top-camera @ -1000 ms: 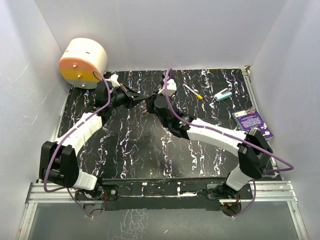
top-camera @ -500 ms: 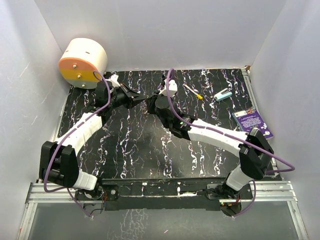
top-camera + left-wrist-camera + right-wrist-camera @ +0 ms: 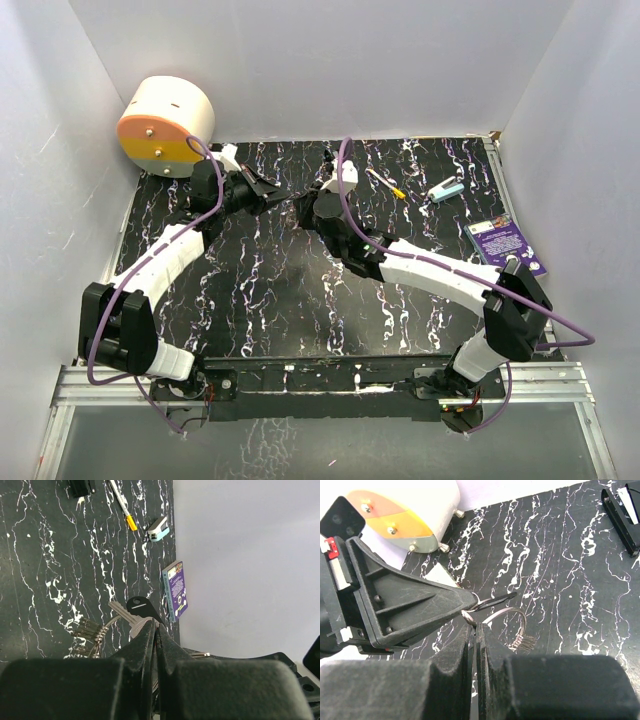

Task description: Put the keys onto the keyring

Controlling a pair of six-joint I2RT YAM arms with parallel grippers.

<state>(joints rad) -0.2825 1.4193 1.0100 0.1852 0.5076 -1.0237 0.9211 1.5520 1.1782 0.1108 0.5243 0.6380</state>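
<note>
Shifted slightly toward the near edge since a second ago is the right arm (image 3: 440, 272). Above the table (image 3: 260, 300), the keys (image 3: 120, 612) are clamped in the closed left pincer (image 3: 271, 189); the keyring (image 3: 506, 609) is pinched by the closed right pincer (image 3: 297, 207) just beside it.

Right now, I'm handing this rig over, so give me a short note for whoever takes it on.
Left gripper: shut, pinching the keys.
Right gripper: shut on the keyring.
Both meet tip to tip at the far middle of the table.
Done: keys and keyring gripped and brought together.
Left: threading; I cannot tell whether any key is on yet.
</note>
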